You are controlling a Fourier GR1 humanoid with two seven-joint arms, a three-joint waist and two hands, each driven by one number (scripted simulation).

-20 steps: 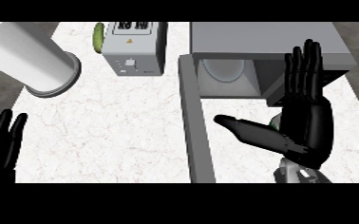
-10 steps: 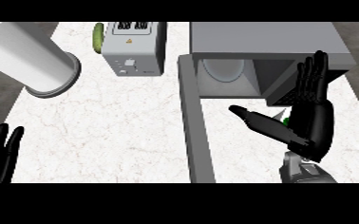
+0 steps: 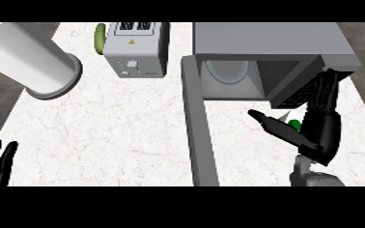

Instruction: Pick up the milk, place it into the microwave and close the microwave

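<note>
**Milk [image 3: 292,122] by the hand before the open microwave [image 3: 271,38]**

Fingers of the left hand [image 3: 7,160] show at the lower left edge, straight and close together, resting over the marble counter [image 3: 121,125]. At the lower right, the right hand [image 3: 322,130] is open by the milk, with a gap between its outstretched thumb and long fingers. Only a sliver of white and green shows in that gap. The fingertips reach the right side of the microwave's opening. The door [image 3: 198,135] stands swung out, just left of the thumb. Inside lies a round plate [image 3: 227,70]. Farther left are a toaster [image 3: 134,48] and a large white cylinder [image 3: 35,60].
</note>
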